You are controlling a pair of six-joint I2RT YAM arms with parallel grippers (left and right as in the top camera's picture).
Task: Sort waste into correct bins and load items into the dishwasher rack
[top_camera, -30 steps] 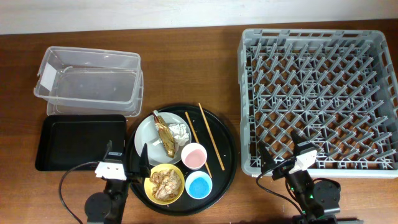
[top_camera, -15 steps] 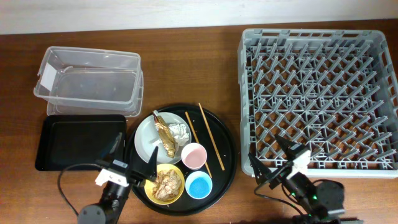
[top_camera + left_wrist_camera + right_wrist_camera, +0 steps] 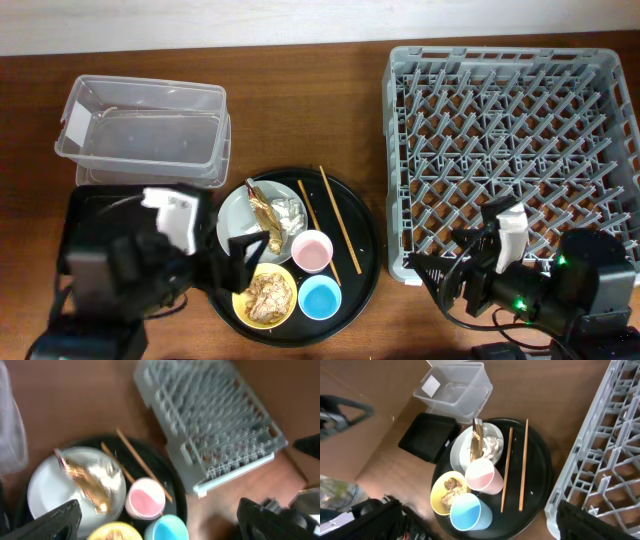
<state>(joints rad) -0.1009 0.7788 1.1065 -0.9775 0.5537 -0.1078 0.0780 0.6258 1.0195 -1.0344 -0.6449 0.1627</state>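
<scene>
On the round black tray [image 3: 360, 250] sit a pale plate [image 3: 238, 222] with a golden wrapper [image 3: 265, 222] and white paper [image 3: 291, 211], chopsticks [image 3: 341, 232], a pink cup [image 3: 312, 250], a blue cup [image 3: 320, 297] and a yellow bowl [image 3: 244, 300] holding a food lump [image 3: 268, 293]. My left gripper [image 3: 232, 258] is open and empty above the tray's left side. My right gripper [image 3: 447, 255] is open and empty at the near left corner of the grey rack [image 3: 515, 150]. The right wrist view shows the pink cup [image 3: 482, 475], blue cup [image 3: 467, 510] and chopsticks [image 3: 522, 465].
The clear tub [image 3: 145, 135] stands at the back left. The black rectangular tray [image 3: 85, 205] lies in front of it, mostly hidden under my left arm. Cables trail from both arms at the table's front edge.
Both arms have risen toward the camera. The left arm moved slightly right over the round black tray's left side, and the right arm moved right beside the rack's front edge. No object moved.
</scene>
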